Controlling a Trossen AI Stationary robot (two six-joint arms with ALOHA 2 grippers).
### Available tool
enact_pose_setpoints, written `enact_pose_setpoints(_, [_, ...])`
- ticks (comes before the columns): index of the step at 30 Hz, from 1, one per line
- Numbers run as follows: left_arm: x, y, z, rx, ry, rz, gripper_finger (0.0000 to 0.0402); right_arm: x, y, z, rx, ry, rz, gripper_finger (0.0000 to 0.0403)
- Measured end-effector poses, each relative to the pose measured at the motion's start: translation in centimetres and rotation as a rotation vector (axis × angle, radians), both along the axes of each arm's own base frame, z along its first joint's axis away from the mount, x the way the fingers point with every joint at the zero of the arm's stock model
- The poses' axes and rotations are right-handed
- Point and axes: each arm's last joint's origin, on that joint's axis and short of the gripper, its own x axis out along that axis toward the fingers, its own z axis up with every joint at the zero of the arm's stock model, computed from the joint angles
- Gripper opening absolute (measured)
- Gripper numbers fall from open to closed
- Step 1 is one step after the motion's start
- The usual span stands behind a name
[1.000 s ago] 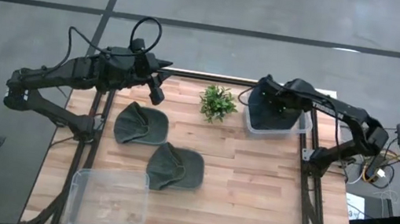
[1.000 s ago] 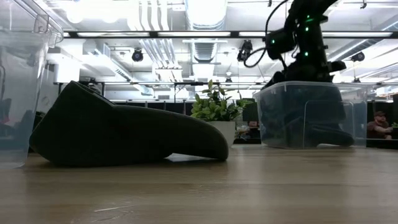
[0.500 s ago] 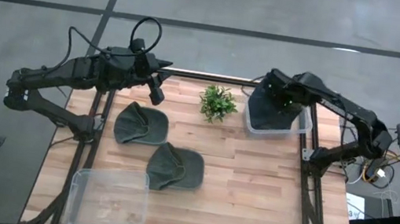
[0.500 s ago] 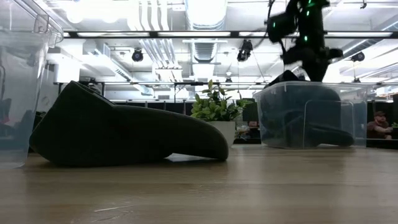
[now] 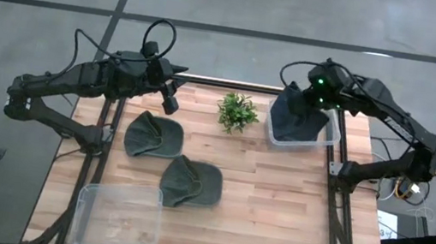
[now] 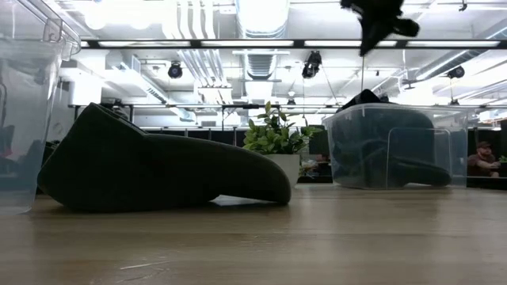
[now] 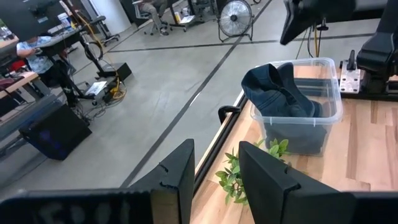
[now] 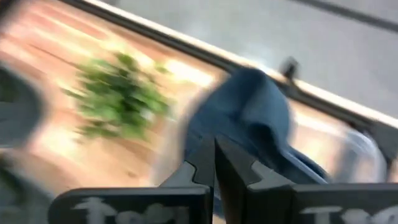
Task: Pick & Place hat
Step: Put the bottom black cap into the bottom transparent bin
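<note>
While the right tool [image 5: 317,87] hangs above the clear bin [image 5: 328,138] at the counter's [image 5: 276,200] far right corner with its fingers pressed together and empty, a dark blue hat [image 5: 292,116] sits heaped inside that bin. Two green hats [image 5: 153,136] [image 5: 190,181] lie on the counter near an empty clear tub [image 5: 118,220]. The left tool [image 5: 171,98], fingers spread and holding nothing, waits over the far left corner, near a small plant [image 5: 238,110].
</note>
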Motion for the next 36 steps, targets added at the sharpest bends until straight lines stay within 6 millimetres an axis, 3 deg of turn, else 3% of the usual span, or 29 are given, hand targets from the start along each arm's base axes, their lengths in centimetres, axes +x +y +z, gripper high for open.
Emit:
enact_pose_setpoints(10, [0.0, 0.0, 0.0, -0.001, -0.001, 0.000, 0.0119, 4.3, 3.4, 2.4, -0.024, -0.363, 0.322, 0.0008])
enact_pose_setpoints(17, [0.2, 0.0, -0.3, -0.028, 0.005, 0.007, 0.0119, 8.1, 6.3, 1.6, 0.135, -0.470, 0.506, 0.0024])
enact_pose_setpoints(24, [0.2, 0.0, -0.2, -0.118, -0.067, 0.038, 0.0119, 12.3, 10.7, -1.9, 0.218, -0.348, 0.666, 0.0123])
enact_pose_setpoints(29, [0.3, -0.1, -0.5, -0.245, -0.121, 0.034, 0.0119, 15.1, 11.7, -5.4, 0.240, -0.222, 0.671, 0.0199])
enact_pose_setpoints(36, [-0.2, -0.7, -1.4, -0.414, -0.047, -0.082, 0.0119, 18.0, 14.1, -9.9, 0.342, -0.102, 0.743, 0.0224])
